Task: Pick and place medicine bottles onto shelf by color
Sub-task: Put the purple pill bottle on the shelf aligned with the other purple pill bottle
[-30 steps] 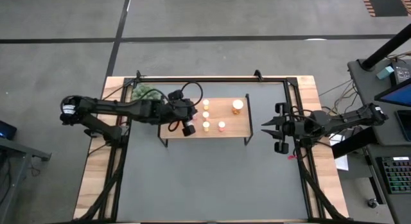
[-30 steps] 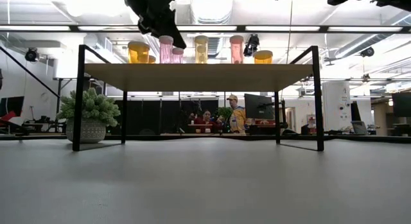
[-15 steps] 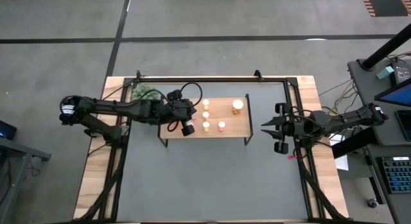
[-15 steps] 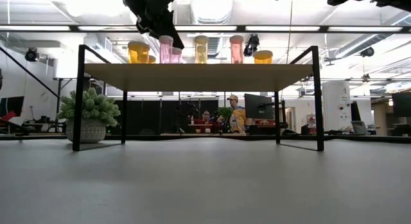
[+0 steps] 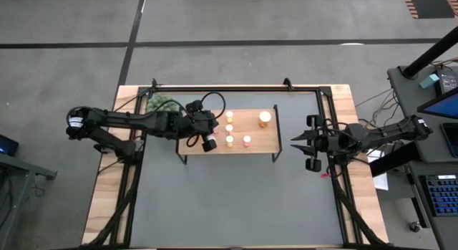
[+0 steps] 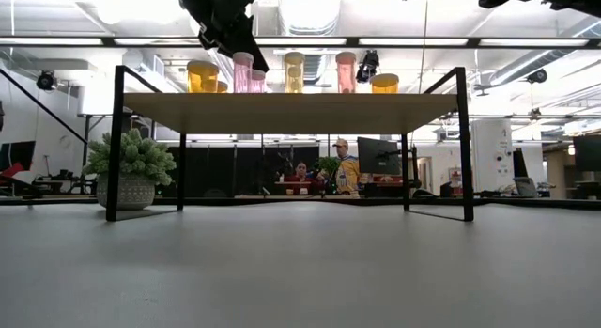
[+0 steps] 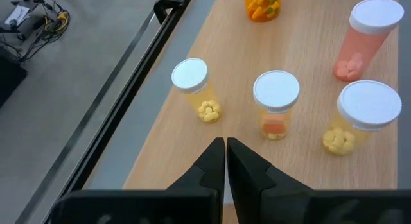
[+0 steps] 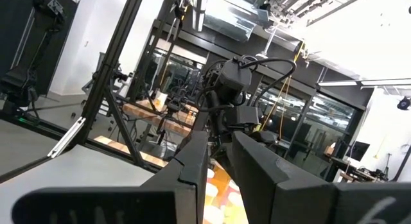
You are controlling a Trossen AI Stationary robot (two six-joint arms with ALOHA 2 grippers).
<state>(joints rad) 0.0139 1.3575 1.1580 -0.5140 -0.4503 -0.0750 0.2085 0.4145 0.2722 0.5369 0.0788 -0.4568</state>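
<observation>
Seven bottles stand on the shelf (image 5: pixel 254 139), all upright, long axes vertical, white caps up. Shelf's long axis runs left-right across the counter (image 5: pixel 236 200), near its far edge.

Low view: wide orange bottle (image 6: pixel 202 76) at left end, another orange one partly hidden behind it, then pink bottle (image 6: pixel 243 72) with a second pink just behind, yellow bottle (image 6: pixel 295 71), pink bottle (image 6: pixel 346 71), short orange bottle (image 6: pixel 384 83) toward right end.

Left wrist view: yellow bottle (image 7: pixel 194 89), pink-pill bottle (image 7: pixel 276 102), yellow bottle (image 7: pixel 358 116), tall pink bottle (image 7: pixel 367 34), orange one (image 7: pixel 262 6) cut off at frame edge; all apart from each other.

Left gripper (image 5: pixel 208 140) hovers over shelf's left part, just above the bottles; jaws closed together, tips touching, holding nothing. In low view it hangs over the left pink bottle.

Right gripper (image 5: pixel 296 141) waits off the shelf's right end, above the counter; jaws narrowly apart, nothing between them.

Plant (image 6: pixel 130 168) sits on counter by shelf's left legs. People visible in room behind.

Versus earlier frames: no change, both arms and all bottles in same spots.
</observation>
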